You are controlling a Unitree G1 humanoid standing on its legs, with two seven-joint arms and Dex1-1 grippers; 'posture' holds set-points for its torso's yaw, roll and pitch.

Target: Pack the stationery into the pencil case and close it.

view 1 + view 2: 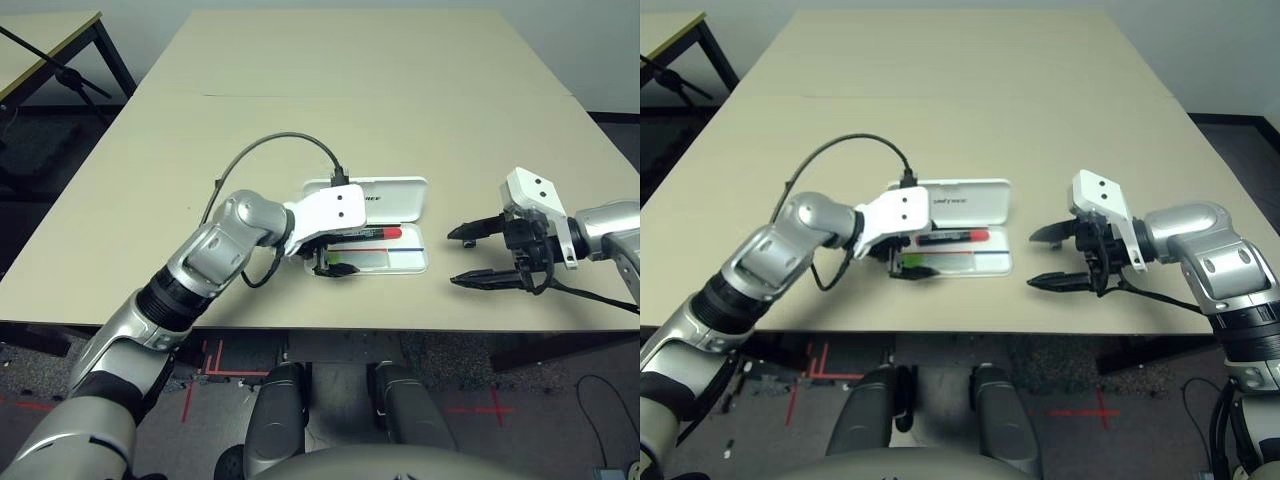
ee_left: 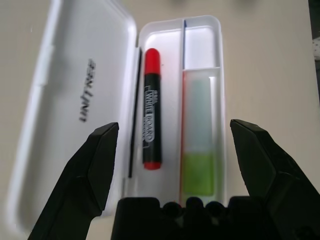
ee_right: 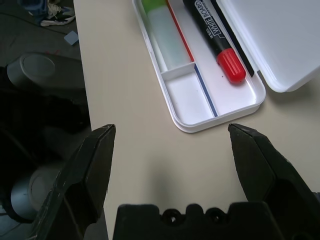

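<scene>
The white pencil case (image 1: 412, 262) lies open at the middle of the table, with its lid (image 1: 395, 195) folded back flat. A red marker (image 2: 151, 107) with a black label rests in the tray beside the hinge. The flat green and whitish block lies in the long compartment alongside it. My left gripper (image 2: 173, 126) hovers open over the tray's left end, its fingers (image 2: 95, 165) spread on either side of both items and holding nothing. My right gripper (image 1: 453, 257) stands open just right of the case, above the bare table and apart from it.
The tray's small end compartment (image 3: 187, 95) nearest my right gripper is empty. A black cable (image 1: 270, 145) loops from my left wrist over the table behind the arm. The table's front edge (image 1: 400, 325) runs close below the case.
</scene>
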